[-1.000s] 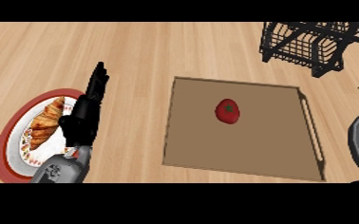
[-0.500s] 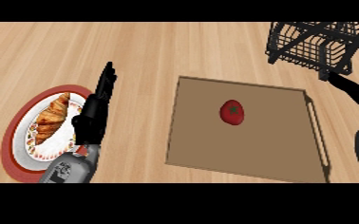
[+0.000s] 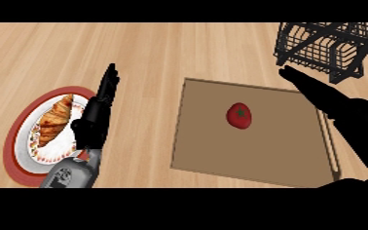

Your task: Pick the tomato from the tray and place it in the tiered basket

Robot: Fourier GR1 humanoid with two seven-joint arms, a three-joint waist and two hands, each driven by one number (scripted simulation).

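Wooden counter (image 3: 158, 48) all around, and the tomato (image 3: 239, 115) sits mid-tray (image 3: 237, 156), untouched. Right hand (image 3: 327, 100) hangs over the tray's right edge, fingers straight, holding nothing, pointing to the far left, past the tiered basket (image 3: 320, 48). Left hand (image 3: 97, 114) rests open beside the plate (image 3: 22, 141) with its croissant (image 3: 54, 122).

Tomato (image 3: 239, 115) on tray (image 3: 215, 146), basket (image 3: 321, 50) behind, plate (image 3: 22, 141) left.
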